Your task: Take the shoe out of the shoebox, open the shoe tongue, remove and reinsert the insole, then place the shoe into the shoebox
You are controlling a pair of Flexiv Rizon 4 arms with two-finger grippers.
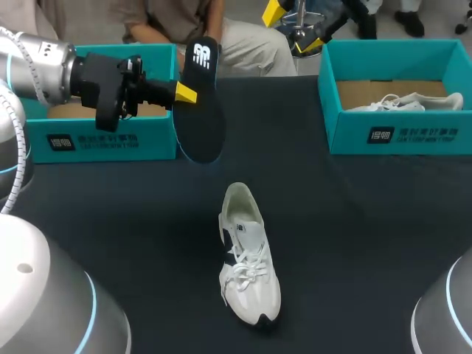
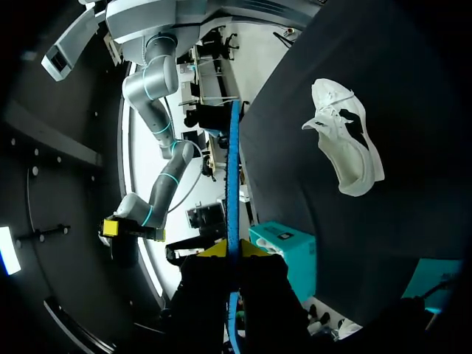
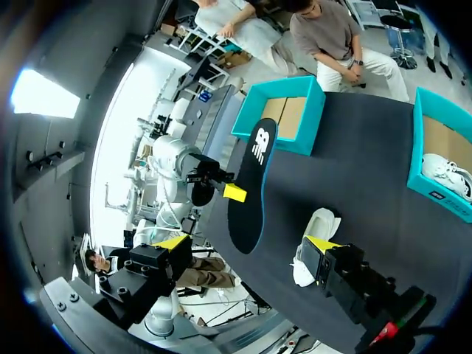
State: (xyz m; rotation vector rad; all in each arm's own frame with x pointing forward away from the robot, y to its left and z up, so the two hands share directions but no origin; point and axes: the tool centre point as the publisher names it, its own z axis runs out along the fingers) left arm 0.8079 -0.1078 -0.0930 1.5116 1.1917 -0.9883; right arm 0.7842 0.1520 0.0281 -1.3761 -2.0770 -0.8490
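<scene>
A black insole (image 1: 200, 103) hangs in the air in front of the left teal shoebox (image 1: 103, 141), with my left gripper (image 1: 188, 94) shut on its edge. The left wrist view shows the insole (image 2: 233, 169) edge-on, pinched between the yellow tips of the left gripper (image 2: 233, 251). A white shoe (image 1: 248, 254) lies on the dark table's middle, toe toward the near edge, laces loose. My right gripper (image 3: 247, 247) is open and empty, high over the table; ahead of it are the shoe (image 3: 316, 225), the insole (image 3: 251, 184) and the left gripper (image 3: 233, 192).
A second teal shoebox (image 1: 398, 134) stands at the back right with another white shoe (image 1: 402, 103) inside. The left box (image 3: 284, 118) shows only a cardboard floor. Dark table surface (image 1: 354, 243) stretches around the shoe.
</scene>
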